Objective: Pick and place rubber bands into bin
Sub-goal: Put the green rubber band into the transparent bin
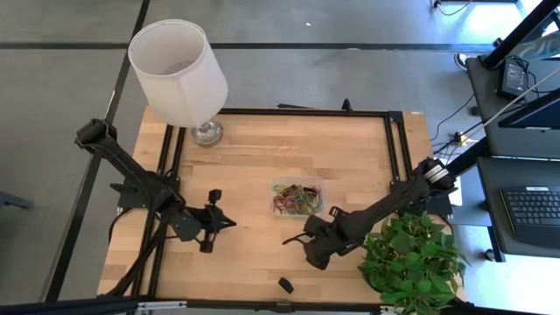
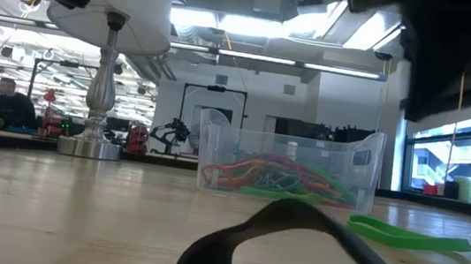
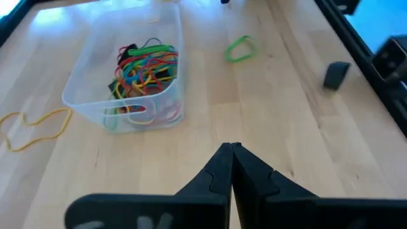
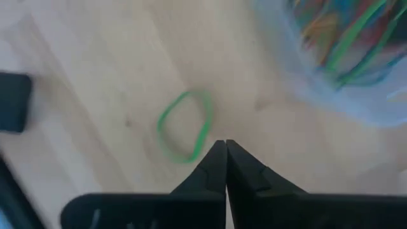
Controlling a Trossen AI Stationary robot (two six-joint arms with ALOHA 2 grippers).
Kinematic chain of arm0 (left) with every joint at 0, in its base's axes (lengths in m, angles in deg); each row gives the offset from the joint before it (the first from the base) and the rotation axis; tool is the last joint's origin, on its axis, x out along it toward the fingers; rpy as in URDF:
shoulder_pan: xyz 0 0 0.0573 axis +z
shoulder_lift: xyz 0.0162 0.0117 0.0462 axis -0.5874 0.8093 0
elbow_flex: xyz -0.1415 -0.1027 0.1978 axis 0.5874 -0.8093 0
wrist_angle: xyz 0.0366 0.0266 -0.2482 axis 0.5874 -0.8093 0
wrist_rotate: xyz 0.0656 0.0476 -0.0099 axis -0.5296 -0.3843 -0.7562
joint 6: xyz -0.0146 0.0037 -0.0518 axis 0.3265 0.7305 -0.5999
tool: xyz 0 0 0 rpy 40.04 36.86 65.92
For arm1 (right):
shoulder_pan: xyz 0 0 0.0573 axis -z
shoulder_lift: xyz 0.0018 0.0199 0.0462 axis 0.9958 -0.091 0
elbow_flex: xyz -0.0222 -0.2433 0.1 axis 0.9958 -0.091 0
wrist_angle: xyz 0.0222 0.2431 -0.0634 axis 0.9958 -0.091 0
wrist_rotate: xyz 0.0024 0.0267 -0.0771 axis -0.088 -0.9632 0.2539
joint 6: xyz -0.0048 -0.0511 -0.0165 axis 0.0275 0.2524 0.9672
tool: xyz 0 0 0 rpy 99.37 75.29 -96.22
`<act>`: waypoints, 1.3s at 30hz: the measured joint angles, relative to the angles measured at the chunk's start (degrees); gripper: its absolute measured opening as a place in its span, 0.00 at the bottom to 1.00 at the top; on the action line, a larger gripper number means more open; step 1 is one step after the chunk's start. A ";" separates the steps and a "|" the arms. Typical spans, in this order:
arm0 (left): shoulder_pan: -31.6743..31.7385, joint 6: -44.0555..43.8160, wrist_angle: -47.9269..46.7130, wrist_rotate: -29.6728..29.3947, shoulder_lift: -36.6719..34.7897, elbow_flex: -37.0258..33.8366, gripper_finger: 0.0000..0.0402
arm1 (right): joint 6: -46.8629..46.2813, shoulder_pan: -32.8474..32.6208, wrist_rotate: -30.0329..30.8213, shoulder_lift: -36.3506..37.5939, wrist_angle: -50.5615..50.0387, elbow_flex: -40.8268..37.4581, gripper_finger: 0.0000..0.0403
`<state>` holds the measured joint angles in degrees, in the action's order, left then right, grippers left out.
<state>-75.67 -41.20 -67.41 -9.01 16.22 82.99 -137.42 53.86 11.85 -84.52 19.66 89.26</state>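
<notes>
Low view: bin (image 2: 289, 165) holds tangled rubber bands (image 2: 279, 179); left tool (image 3: 230, 152) and right tool (image 4: 225, 147) pinched closed, empty.

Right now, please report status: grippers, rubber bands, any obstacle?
Left gripper shut, empty, waiting beside bin. Right gripper shut, empty, close to green band on table. Yellow band also loose. Nothing blocking.

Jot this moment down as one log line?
left gripper: shut, empty, waiting | right gripper: shut, empty, beside loose green rubber band | small clear plastic bin: holds coloured bands | yellow band: outside
</notes>
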 joint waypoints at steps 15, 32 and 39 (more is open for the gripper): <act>0.18 6.27 -0.27 2.52 -0.31 0.02 0.01 | -13.84 0.51 -4.17 -7.91 4.24 -0.02 0.26; 0.22 7.52 -0.36 3.94 -0.31 0.02 0.00 | -19.88 0.98 -4.53 -14.71 6.23 0.14 0.06; 0.54 7.54 -0.38 4.05 -0.31 0.02 0.00 | -19.74 1.01 -3.59 -10.10 4.38 -0.37 0.01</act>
<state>-75.13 -33.66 -67.79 -4.96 15.91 83.01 -157.16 54.87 8.27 -94.62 24.04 88.89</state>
